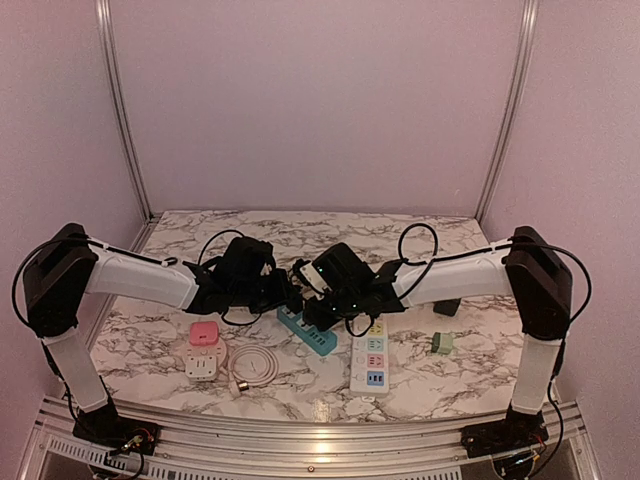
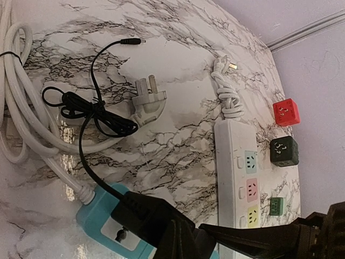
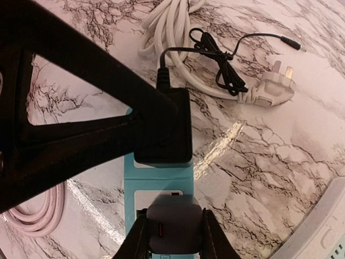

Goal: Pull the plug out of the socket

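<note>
A teal power strip (image 1: 318, 338) lies at the table's centre. It also shows in the left wrist view (image 2: 91, 216) and the right wrist view (image 3: 159, 186). A black adapter plug (image 2: 141, 211) (image 3: 166, 127) sits over its socket nearest the cord. My left gripper (image 1: 283, 288) (image 2: 186, 234) is shut beside this plug. I cannot tell whether its pins are still in. A grey plug (image 3: 172, 224) sits on the socket beside it. My right gripper (image 1: 312, 300) (image 3: 172, 234) is shut on that grey plug, with fingers (image 3: 137, 240) on both sides.
A white power strip (image 1: 370, 362) (image 2: 240, 178) lies right of the teal one. Red (image 2: 285, 112), black (image 2: 284, 151) and green (image 2: 276, 205) cube adapters stand beyond it. A white three-pin plug (image 2: 148, 102) (image 3: 269, 91), white cord (image 2: 16, 108) and thin black cable (image 2: 91, 108) lie nearby. A pink adapter (image 1: 204, 333) and coiled pink cable (image 1: 250, 368) lie front left.
</note>
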### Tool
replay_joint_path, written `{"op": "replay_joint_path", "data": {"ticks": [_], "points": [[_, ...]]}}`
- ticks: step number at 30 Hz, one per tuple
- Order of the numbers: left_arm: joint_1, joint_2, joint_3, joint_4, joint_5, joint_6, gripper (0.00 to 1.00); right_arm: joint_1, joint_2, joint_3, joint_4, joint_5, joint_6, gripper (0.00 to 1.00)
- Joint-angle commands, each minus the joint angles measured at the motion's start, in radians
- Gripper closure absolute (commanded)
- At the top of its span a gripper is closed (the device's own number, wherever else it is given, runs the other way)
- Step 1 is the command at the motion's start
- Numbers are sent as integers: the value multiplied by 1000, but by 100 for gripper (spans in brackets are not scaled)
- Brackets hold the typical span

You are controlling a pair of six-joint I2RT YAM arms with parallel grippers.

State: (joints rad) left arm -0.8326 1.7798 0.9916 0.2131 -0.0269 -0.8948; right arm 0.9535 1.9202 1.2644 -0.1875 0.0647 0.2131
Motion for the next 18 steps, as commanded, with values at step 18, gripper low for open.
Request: {"op": "replay_joint_path", "data": {"ticks": [18], "points": [[-34, 114, -89, -258, -7, -21, 100, 16, -107, 31, -7, 136, 31, 99]]}}
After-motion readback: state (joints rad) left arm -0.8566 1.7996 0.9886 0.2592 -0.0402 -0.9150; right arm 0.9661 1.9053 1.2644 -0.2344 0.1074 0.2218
